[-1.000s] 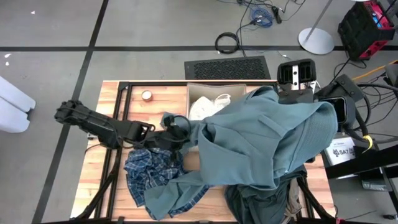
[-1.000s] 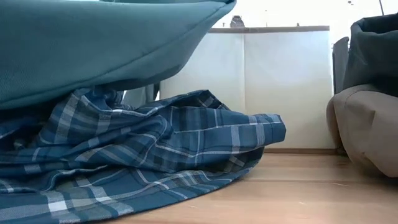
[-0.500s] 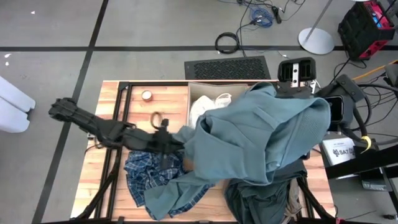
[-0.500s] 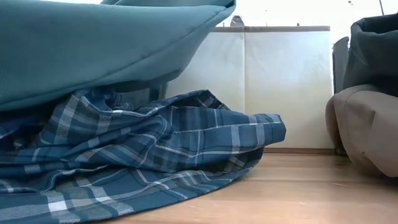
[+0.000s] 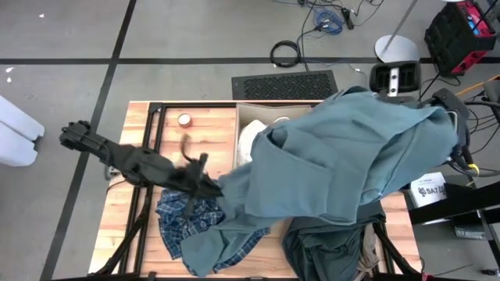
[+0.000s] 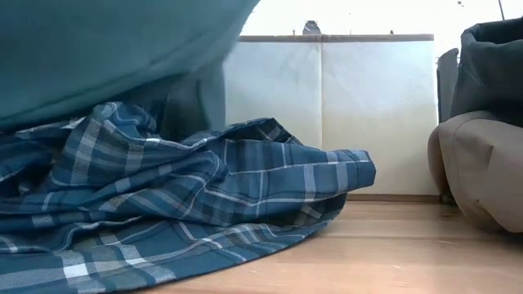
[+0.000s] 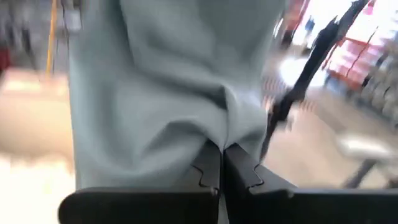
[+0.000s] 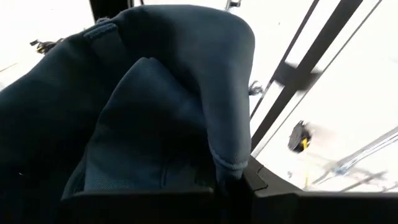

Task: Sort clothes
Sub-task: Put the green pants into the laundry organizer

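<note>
The teal-green garment (image 5: 336, 164) hangs spread in the air between both grippers. My left gripper (image 5: 212, 187) is shut on its lower left part, over the table's middle. My right gripper (image 8: 233, 180) is shut on its upper part at the far right, hidden under the cloth in the high view. The blue-and-white plaid garment (image 5: 183, 218) lies crumpled on the table under the teal one. A white garment (image 5: 251, 136) lies in the beige box (image 5: 237, 117). A dark grey-green garment (image 5: 316, 250) rests on a khaki one (image 6: 478, 167) at the near right. My left gripper pinches a bunched fold of the teal garment (image 7: 217, 134) between its two fingers, coming nearly level from the table's left. The cloth rises from the fingers toward the right arm, clear of the table here. My right gripper pinches a rounded, hemmed fold of the teal garment (image 8: 227, 158) between its fingers. The cloth drapes over and around the gripper and hangs down from it. In the high view the garment itself hides the contact.
A small tape roll (image 5: 184, 119) sits on the table's far left part. A black frame (image 5: 152, 156) runs along the tabletop's left side. The beige box's wall (image 6: 359, 114) stands behind the plaid garment. Bare wood (image 6: 392, 253) shows at the near middle.
My left gripper has shut on the teal garment and gone up and toward the table's near left, tipping toward level. The garment's left part has been drawn out with it and the cloth has spread wider, its upper part swinging right. The plaid garment stays put.
</note>
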### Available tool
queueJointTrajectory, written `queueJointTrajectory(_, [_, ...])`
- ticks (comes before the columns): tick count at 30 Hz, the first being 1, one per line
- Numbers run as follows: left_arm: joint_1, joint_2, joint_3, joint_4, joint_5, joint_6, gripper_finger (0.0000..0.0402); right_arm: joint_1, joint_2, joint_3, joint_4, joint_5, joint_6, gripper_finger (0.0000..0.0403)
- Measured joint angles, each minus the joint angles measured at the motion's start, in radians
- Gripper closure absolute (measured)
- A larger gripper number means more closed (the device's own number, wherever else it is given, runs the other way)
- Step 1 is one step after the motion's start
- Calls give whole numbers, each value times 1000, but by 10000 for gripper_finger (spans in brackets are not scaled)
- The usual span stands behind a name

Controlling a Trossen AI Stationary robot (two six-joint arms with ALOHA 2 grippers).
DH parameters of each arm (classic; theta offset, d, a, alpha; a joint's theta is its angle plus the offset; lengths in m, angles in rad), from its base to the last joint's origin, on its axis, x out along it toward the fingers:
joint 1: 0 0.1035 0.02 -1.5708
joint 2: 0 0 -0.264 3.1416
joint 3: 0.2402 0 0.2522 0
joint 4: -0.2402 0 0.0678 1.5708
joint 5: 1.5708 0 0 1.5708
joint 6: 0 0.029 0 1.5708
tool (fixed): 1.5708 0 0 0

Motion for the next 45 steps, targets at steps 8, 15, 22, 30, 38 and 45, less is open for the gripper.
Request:
queueJointTrajectory(8, [-48, 251, -1, -204, 79, -137, 400, 0, 14, 0, -271, 78, 77, 401])
queueJointTrajectory(15, [-84, 479, -2, -203, 112, -138, 400, 0, 13, -1, -779, 381, 213, 401])
queueJointTrajectory(22, [-84, 572, -1, -189, 118, -108, 365, -1, 12, -1, -1036, 483, 350, 401])
queueJointTrajectory(30, [-86, 568, -1, -147, 195, -110, 213, -4, -5, 0, -1022, 481, 344, 401])
queueJointTrajectory(38, [-105, 601, -1, -112, 29, -21, 134, -5, -6, 0, -1046, 481, 348, 401])
queueJointTrajectory(45, [-82, 723, -1, -23, 38, 93, 132, -5, -5, 0, -1063, 481, 357, 401])
